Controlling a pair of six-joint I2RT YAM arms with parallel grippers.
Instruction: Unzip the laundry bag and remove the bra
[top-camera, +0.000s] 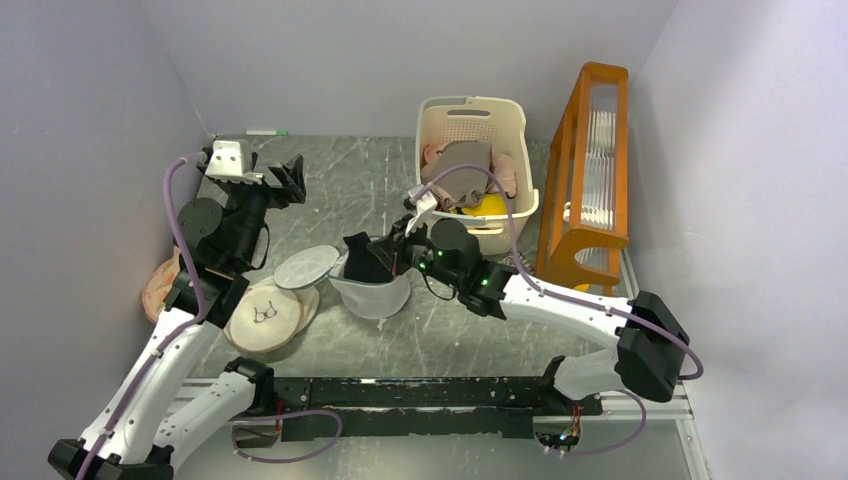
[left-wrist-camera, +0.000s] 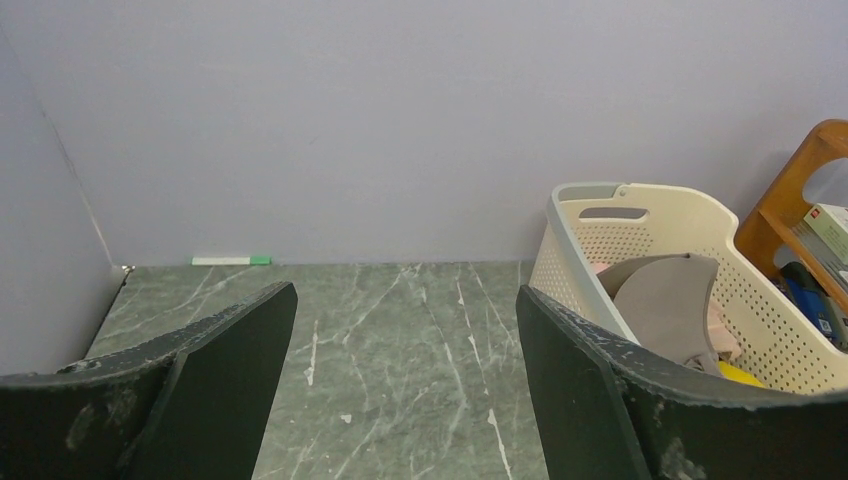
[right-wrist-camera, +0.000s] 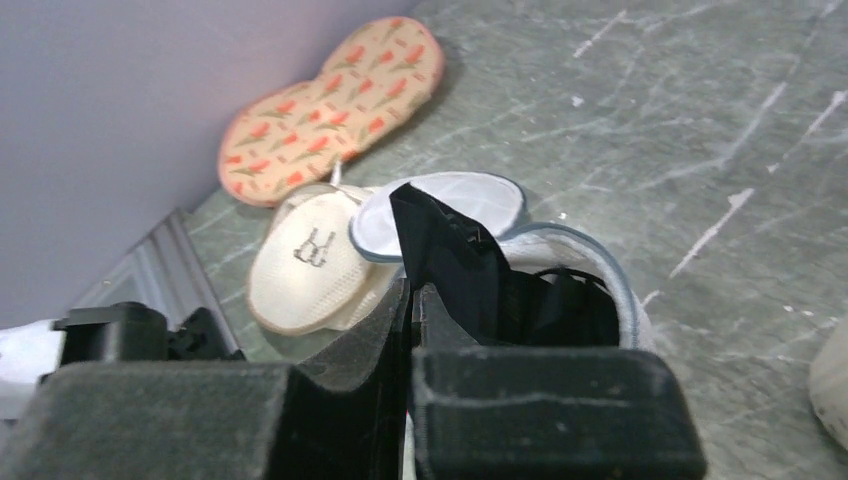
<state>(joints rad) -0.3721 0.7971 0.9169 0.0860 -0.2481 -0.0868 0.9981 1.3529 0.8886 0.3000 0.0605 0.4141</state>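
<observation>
1. The laundry bag (top-camera: 378, 297) sits on the table (top-camera: 360, 190) at the centre of the overhead view. Its round lid flap (top-camera: 305, 267) is folded out to the left and the mouth faces up. Unzipping judged done.
2. The right gripper (right-wrist-camera: 412, 296) is at the bag's mouth with its jaws closed, pinching a fold of black fabric. I take this fabric to be the bra (right-wrist-camera: 452, 255).
3. Bra position: the pinched fold stands up above the bag's rim, in the middle of the wrist view. The rest, straps included, lies dark inside the bag. It is not out yet.
4. The left gripper (left-wrist-camera: 404, 330) has its jaws wide apart with nothing between them. It is raised at the upper left of the overhead view, well apart from the bag.
5. Remaining: lift the bra clear of the rim and set it down outside.
6. Risk, as judged: nothing holds the bag down, so it may ride up with the bra if a strap catches.
</observation>
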